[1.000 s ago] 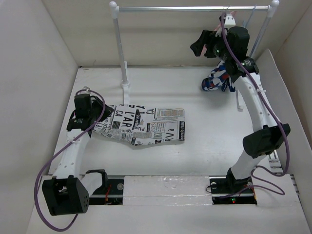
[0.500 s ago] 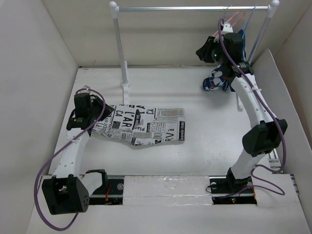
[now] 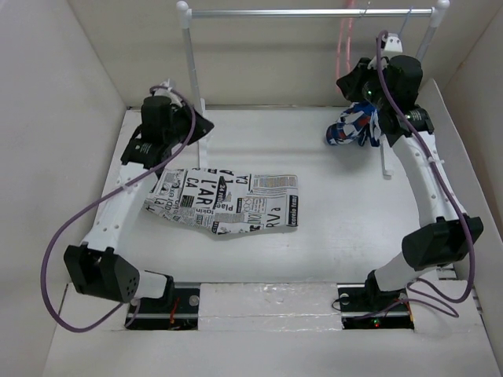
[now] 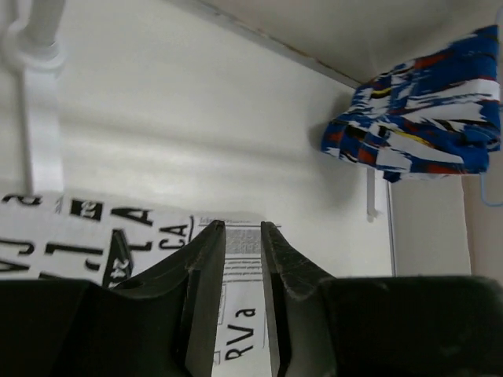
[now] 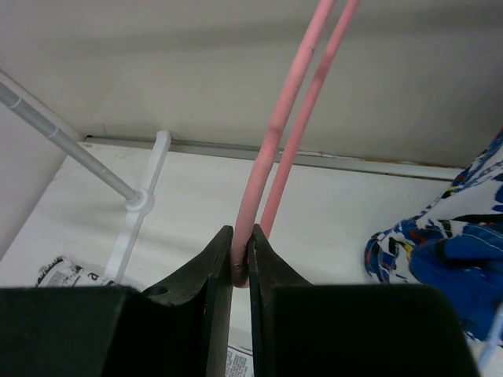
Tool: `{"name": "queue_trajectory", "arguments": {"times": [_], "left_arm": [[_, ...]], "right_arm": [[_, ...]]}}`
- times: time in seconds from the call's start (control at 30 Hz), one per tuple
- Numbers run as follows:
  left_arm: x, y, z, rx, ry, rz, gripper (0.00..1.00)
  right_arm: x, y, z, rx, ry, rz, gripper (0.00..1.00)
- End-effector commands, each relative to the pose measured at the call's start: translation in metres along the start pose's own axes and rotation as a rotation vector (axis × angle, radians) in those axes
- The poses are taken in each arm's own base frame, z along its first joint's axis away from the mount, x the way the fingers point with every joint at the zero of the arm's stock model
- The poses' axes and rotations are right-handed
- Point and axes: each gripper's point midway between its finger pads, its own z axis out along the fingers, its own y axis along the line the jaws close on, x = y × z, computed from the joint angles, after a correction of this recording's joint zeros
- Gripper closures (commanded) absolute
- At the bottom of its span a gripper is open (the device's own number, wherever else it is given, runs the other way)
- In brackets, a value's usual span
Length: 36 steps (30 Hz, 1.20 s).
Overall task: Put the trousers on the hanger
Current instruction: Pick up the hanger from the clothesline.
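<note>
Status, all positions relative to the clothes rail (image 3: 306, 13):

- the trousers (image 3: 224, 200): lying crumpled-flat on the worktop (image 3: 330, 236), on the near side of the rail, closer to its left post (image 3: 192, 71) than to its right one. Nothing grips them. Not on the hanger yet.
- the hanger (image 3: 343, 35): pink wire, hanging below the right part of the rail. Where its hook sits on the bar is too small to tell from the top view. In the right wrist view two pink wire runs (image 5: 295, 110) come down side by side and meet at the jaws.
- right gripper (image 5: 240, 236): up near the rail's right end, just under the bar. Jaws pinched tight on the low end of the hanger wire, no visible gap either side.
- left gripper (image 4: 242, 228): just beside the foot of the rail's left post, raised off the worktop, clear of the trousers. Jaws narrow, a thin slot between them, nothing held. The trousers' print shows through the slot, lower down in the left wrist view.
- blue, white and red garment (image 3: 354, 129): bunched under the rail's right end, beside the right post's foot, well apart from the trousers and just below the right gripper in the top view. No jaws on it.
</note>
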Motion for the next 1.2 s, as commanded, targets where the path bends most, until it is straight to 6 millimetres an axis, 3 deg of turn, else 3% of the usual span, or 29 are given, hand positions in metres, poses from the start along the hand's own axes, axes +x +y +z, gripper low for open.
{"name": "queue_trajectory", "arguments": {"times": [0.0, 0.03, 0.07, 0.13, 0.17, 0.33, 0.43, 0.53, 0.6, 0.63, 0.67, 0.7, 0.8, 0.9, 1.0, 1.03, 1.07, 1.17], "left_arm": [[-0.028, -0.049, 0.002, 0.061, -0.08, 0.098, 0.77], [-0.015, -0.071, 0.004, 0.096, -0.055, 0.132, 0.75], [-0.01, -0.082, 0.005, 0.109, -0.046, 0.151, 0.68], [0.003, -0.109, 0.013, 0.16, -0.006, 0.179, 0.64], [0.013, -0.113, 0.021, 0.168, 0.029, 0.185, 0.63], [0.029, -0.141, 0.023, 0.243, 0.082, 0.19, 0.59], [0.047, -0.157, 0.025, 0.291, 0.155, 0.197, 0.54], [0.049, -0.178, 0.016, 0.359, 0.182, 0.192, 0.53], [0.058, -0.219, 0.0, 0.442, 0.204, 0.213, 0.51], [0.058, -0.22, 0.0, 0.443, 0.204, 0.213, 0.5], [0.052, -0.237, -0.002, 0.467, 0.182, 0.22, 0.49], [0.059, -0.251, -0.008, 0.491, 0.192, 0.228, 0.49], [0.065, -0.274, -0.003, 0.513, 0.211, 0.219, 0.47], [0.071, -0.284, 0.009, 0.524, 0.224, 0.188, 0.46], [0.082, -0.292, 0.022, 0.53, 0.229, 0.171, 0.45], [0.083, -0.292, 0.027, 0.525, 0.227, 0.159, 0.46], [0.089, -0.29, 0.035, 0.508, 0.227, 0.157, 0.47], [0.101, -0.282, 0.055, 0.453, 0.213, 0.157, 0.48]], "right_arm": [[-0.054, 0.017, -0.032, -0.08, -0.162, -0.108, 1.0], [-0.057, 0.013, -0.035, -0.078, -0.17, -0.118, 1.0], [-0.056, 0.008, -0.039, -0.068, -0.171, -0.146, 1.0], [-0.056, 0.006, -0.047, -0.046, -0.164, -0.164, 1.0], [-0.053, -0.001, -0.049, -0.025, -0.157, -0.184, 1.0], [-0.034, -0.016, -0.06, 0.058, -0.077, -0.281, 1.0], [-0.012, -0.03, -0.067, 0.133, -0.003, -0.348, 1.0], [-0.002, -0.036, -0.071, 0.168, 0.029, -0.369, 1.0], [0.011, -0.041, -0.077, 0.214, 0.078, -0.415, 1.0], [0.008, -0.04, -0.08, 0.213, 0.071, -0.429, 1.0], [0.009, -0.048, -0.083, 0.254, 0.076, -0.437, 1.0], [0.013, -0.05, -0.084, 0.277, 0.088, -0.445, 1.0], [0.021, -0.053, -0.091, 0.288, 0.096, -0.455, 1.0], [0.03, -0.049, -0.1, 0.303, 0.109, -0.495, 1.0], [0.053, -0.043, -0.107, 0.284, 0.152, -0.517, 1.0], [0.059, -0.041, -0.11, 0.276, 0.159, -0.519, 1.0], [0.078, -0.04, -0.11, 0.257, 0.194, -0.521, 1.0], [0.094, -0.033, -0.121, 0.233, 0.212, -0.515, 1.0]]}}
